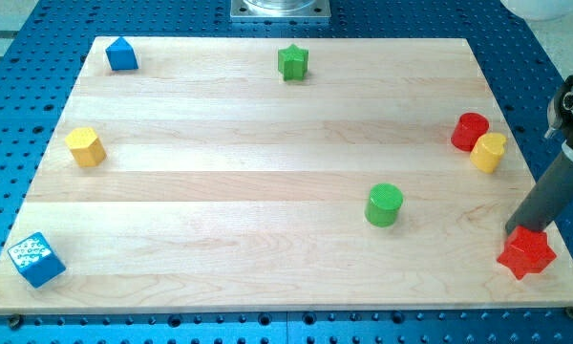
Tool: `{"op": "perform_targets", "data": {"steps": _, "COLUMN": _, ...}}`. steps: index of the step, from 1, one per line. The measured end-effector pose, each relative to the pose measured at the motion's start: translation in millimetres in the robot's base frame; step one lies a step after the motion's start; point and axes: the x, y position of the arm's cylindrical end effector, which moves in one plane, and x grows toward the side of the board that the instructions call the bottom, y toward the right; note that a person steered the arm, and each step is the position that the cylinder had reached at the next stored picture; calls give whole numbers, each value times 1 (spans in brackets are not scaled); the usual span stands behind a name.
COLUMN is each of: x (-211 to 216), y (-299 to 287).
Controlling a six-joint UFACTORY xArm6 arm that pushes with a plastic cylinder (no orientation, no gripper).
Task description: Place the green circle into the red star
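The green circle (384, 204) stands on the wooden board at the view's lower middle right. The red star (526, 252) lies near the board's lower right corner. My dark rod comes down from the view's right edge, and my tip (512, 230) rests at the red star's upper left side, touching or almost touching it. The green circle is well to the left of my tip, apart from it.
A red cylinder (469, 131) and a yellow heart block touch at the right edge. A green star (292, 62) is at top middle, a blue triangle block (121, 54) at top left, a yellow hexagon (85, 146) at left, a blue cube (36, 259) at bottom left.
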Motion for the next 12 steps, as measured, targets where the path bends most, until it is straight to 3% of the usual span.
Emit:
{"op": "perform_targets", "data": {"steps": 2, "x": -19, "y": -28}}
{"op": "perform_targets", "data": {"steps": 4, "x": -56, "y": -138}}
{"op": "perform_targets", "data": {"steps": 6, "x": -34, "y": -178}}
{"op": "perform_targets", "data": {"steps": 8, "x": -45, "y": -208}}
{"op": "perform_targets", "data": {"steps": 10, "x": 5, "y": -212}}
{"op": "perform_targets", "data": {"steps": 12, "x": -29, "y": -133}}
